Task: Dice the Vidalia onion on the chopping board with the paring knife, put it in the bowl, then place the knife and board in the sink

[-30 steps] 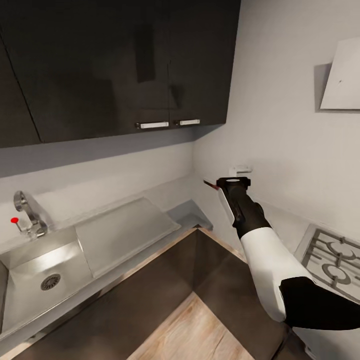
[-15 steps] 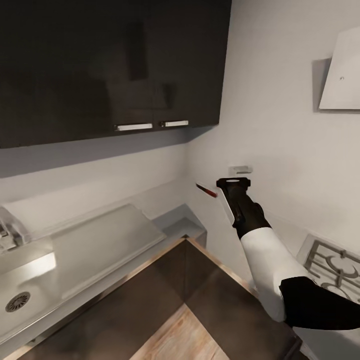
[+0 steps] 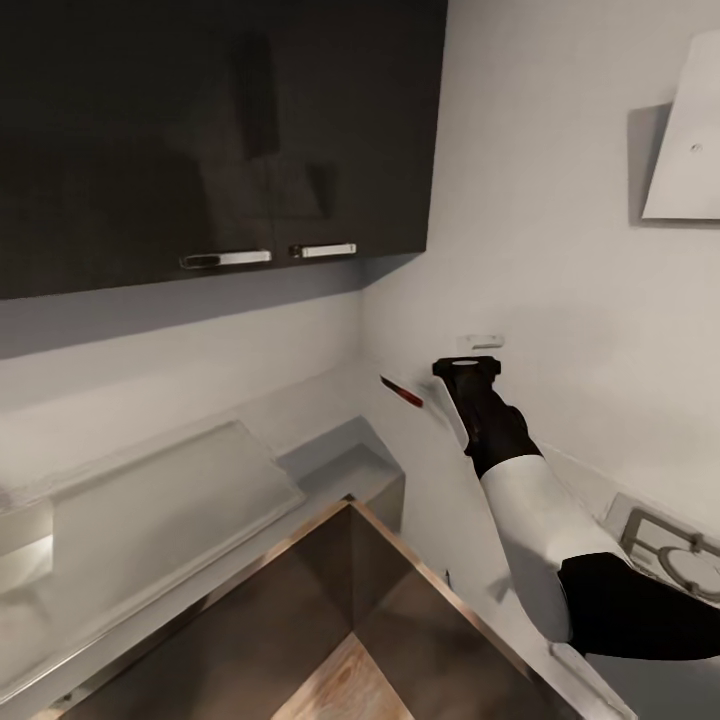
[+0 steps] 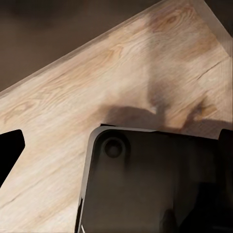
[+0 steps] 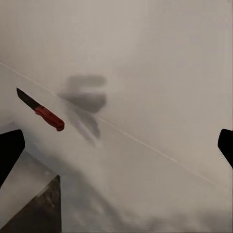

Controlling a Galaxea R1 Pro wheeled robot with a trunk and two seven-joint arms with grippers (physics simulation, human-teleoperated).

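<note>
Right arm raised and stretched forward, its hand (image 3: 466, 368) spread wide open

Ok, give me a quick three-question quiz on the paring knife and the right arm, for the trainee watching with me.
1. True or false: the right end effector is shut on the paring knife.
2. What colour is the knife's handle? A red, B white, C blue.
3. Fill in: in the head view, the stove grate lies on the robot's ____ side.

Key: 1 false, since its fingers stand wide apart and the knife lies beyond them. 2 A. 3 right.
</note>
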